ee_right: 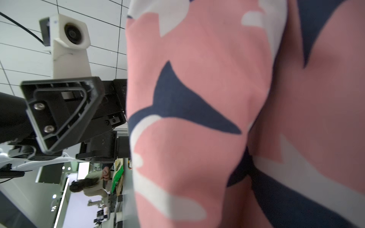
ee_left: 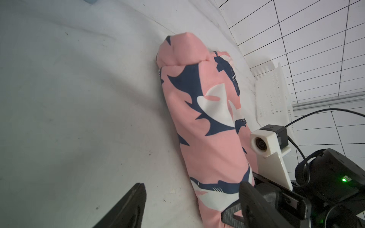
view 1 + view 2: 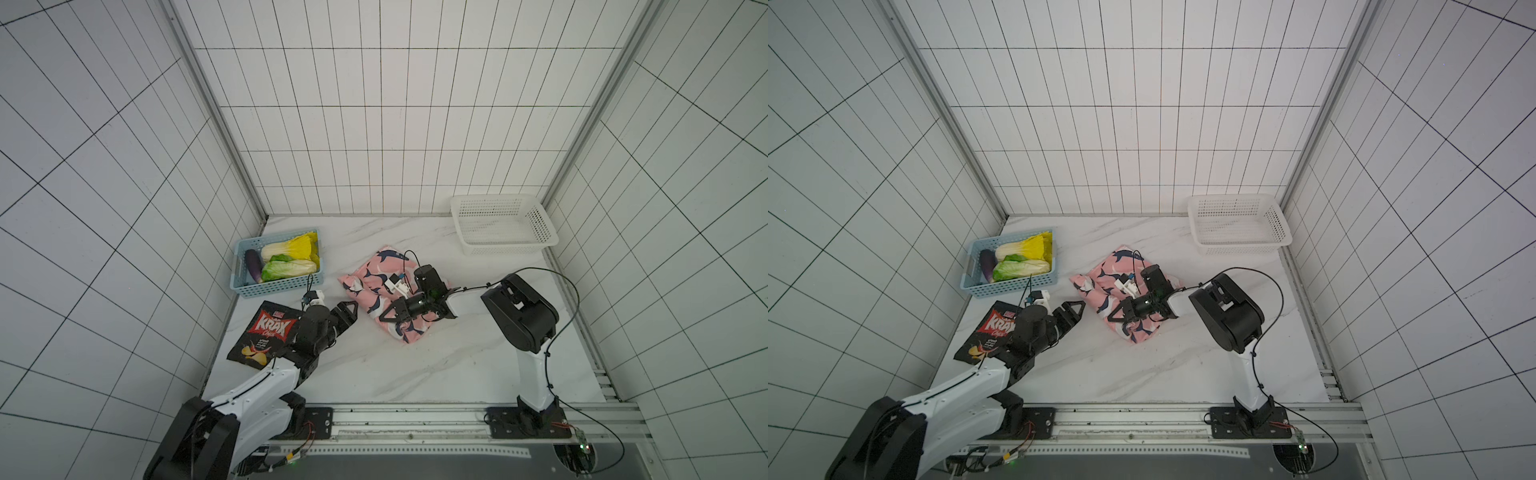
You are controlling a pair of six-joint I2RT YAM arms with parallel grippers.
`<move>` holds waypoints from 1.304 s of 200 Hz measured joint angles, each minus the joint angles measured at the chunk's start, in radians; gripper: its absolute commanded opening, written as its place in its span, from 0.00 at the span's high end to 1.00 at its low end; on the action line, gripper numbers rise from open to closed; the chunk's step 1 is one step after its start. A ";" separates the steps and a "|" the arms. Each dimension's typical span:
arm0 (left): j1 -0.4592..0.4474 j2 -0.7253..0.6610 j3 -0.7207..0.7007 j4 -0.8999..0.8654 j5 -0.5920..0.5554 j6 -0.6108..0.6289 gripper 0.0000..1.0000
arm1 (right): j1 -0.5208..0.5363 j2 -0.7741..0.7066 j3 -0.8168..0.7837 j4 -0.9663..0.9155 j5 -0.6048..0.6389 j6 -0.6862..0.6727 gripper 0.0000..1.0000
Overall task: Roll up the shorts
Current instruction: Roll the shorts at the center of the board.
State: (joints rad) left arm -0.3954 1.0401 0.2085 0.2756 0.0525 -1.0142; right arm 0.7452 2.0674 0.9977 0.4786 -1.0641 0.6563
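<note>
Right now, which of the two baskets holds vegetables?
The blue basket, beside the chips bag: it holds two cabbages and an eggplant. The white basket, in the far corner, shows nothing inside.

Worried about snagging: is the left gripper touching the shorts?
Apart. Both top views show a strip of bare table between the open left gripper and the nearest edge of the shorts.

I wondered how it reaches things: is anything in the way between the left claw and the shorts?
Nothing visible does. Only bare table lies between the open left gripper and the shorts. The chip bag and blue basket sit off to the side. The right gripper grips the shorts.
</note>
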 measured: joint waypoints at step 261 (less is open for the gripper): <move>0.005 0.636 0.230 0.464 0.138 -0.027 1.00 | -0.031 -0.252 -0.030 -0.520 0.390 -0.295 0.37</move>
State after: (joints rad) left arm -0.3908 1.6764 0.4381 0.7399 0.1902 -1.0416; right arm 0.7143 1.8153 0.9676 -0.0414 -0.6739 0.3614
